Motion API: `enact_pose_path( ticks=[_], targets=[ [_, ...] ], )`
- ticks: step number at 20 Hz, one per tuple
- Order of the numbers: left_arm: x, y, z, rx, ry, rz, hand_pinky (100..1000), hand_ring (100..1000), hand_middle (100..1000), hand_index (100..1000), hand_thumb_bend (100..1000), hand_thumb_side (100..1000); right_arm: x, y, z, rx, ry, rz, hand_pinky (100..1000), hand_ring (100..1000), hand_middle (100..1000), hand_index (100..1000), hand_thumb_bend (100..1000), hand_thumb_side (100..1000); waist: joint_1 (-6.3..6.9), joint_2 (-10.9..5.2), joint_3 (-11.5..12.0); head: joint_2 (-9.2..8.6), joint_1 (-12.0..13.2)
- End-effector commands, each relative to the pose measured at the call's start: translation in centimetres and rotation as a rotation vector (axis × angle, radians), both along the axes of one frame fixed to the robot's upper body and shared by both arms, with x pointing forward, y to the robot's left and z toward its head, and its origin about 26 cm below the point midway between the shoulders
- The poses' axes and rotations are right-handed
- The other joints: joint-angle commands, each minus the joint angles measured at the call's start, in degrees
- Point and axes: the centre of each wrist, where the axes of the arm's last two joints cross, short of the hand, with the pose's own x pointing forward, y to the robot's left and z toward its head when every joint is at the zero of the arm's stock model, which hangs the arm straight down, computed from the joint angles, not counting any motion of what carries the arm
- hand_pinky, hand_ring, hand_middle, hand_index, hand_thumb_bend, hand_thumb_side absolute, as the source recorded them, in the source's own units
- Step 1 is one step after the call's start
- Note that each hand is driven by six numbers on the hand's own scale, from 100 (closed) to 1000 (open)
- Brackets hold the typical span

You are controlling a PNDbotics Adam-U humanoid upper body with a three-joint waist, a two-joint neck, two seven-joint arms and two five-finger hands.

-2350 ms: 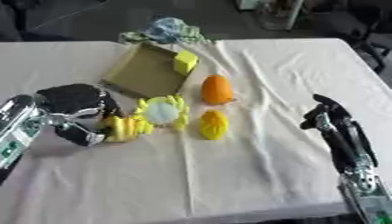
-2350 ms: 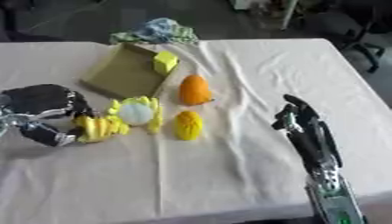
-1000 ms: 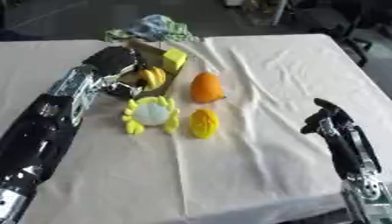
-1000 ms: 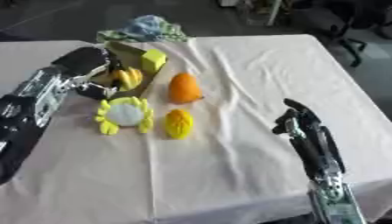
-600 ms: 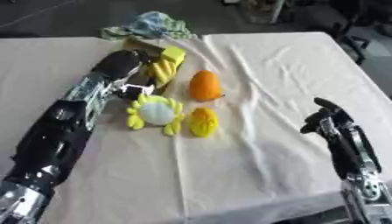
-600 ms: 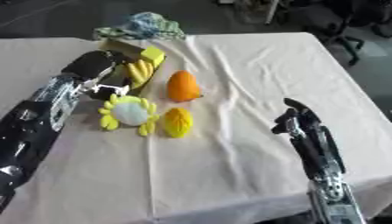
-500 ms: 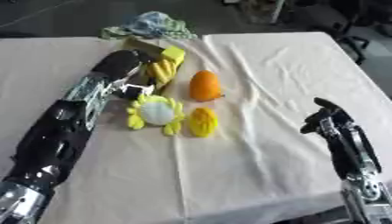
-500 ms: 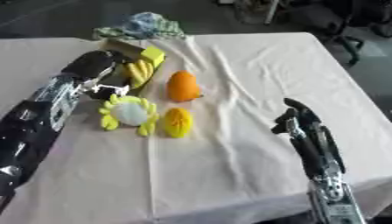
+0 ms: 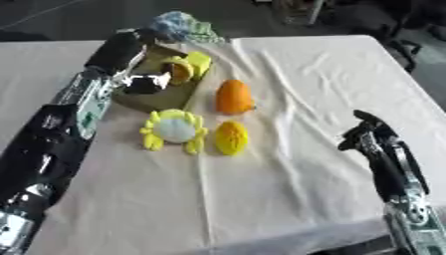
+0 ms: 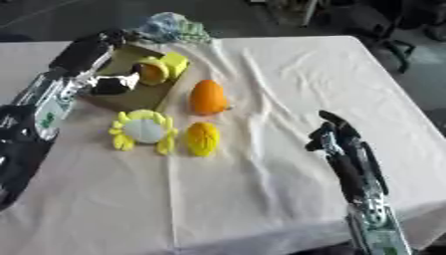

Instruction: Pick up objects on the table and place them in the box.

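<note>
**Left hand over the box, three toys on the cloth**

Over at the far left of the table (image 9: pixel 296 199), my left hand (image 9: pixel 148 82) is stretched out above the brown box (image 9: pixel 161 97), with the arm running in from the lower left corner. I see its fingers hanging over the inside of the box, just beside a yellow, rounded object (image 9: pixel 180 69) that lies in there next to a yellow-green block (image 9: pixel 199 62). The fingers are spread clear of the yellow object.

Just behind the box lies a crumpled blue and green cloth bundle (image 9: pixel 178 26).

On the white tablecloth in front of the box I have three things. An orange, egg-shaped fruit (image 9: pixel 233 96) stands just right of the box. Nearer to me, a yellow ridged fruit (image 9: pixel 231 138) lies below it, and to its left sits a yellow toy with a pale round centre (image 9: pixel 175 130), near the box's front edge.

My right hand (image 9: pixel 370 134) hovers at the right side, well apart from all the objects, fingers relaxed and pointing up, holding nothing.
</note>
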Motion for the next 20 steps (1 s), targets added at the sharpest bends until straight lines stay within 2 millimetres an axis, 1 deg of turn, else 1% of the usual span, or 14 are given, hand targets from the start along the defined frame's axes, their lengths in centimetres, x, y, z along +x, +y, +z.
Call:
enact_pose_path(
  ticks=[1,3,7,9,13,17,20],
  targets=[
    [-1.3,0.6,3.7,0.031,-0.056,-0.084,787,712,766,887,118,465,0.2,-0.6,0.9,-0.015,-0.03,-0.013,554,498,504,849,100,600,-0.29,0.26,0.3,-0.19,-0.7],
    [-2.3,0.9,4.6,0.063,-0.051,-0.128,788,713,766,886,114,480,0.2,-0.8,0.9,-0.018,-0.031,-0.018,555,498,504,849,100,600,-0.21,0.31,0.7,-0.19,-1.0],
    [-4.5,1.5,5.8,0.12,0.0,-0.213,779,702,748,876,100,495,0.3,-0.8,1.0,-0.021,-0.035,-0.021,555,498,504,849,100,599,-0.12,0.43,1.0,-0.19,-1.5],
    [-5.5,1.7,6.3,0.146,0.054,-0.261,777,697,743,873,100,509,0.3,-0.9,1.0,-0.023,-0.035,-0.023,555,498,504,848,100,599,-0.07,0.48,1.1,-0.19,-1.7],
    [-7.3,2.2,7.2,0.206,0.194,-0.356,779,704,750,873,100,503,0.3,-1.0,1.1,-0.028,-0.036,-0.024,555,498,504,849,100,599,0.17,0.52,1.2,-0.19,-2.0],
    [-8.4,1.9,7.3,0.302,0.317,-0.426,780,713,761,877,100,550,0.4,-1.0,1.1,-0.032,-0.037,-0.022,555,498,504,849,100,598,0.33,0.44,1.2,-0.19,-2.2],
    [-8.5,1.4,6.6,0.382,0.391,-0.442,784,726,777,881,107,521,0.4,-1.0,1.1,-0.034,-0.037,-0.02,555,498,504,849,100,597,0.36,0.33,1.1,-0.19,-2.2]
  ],
)
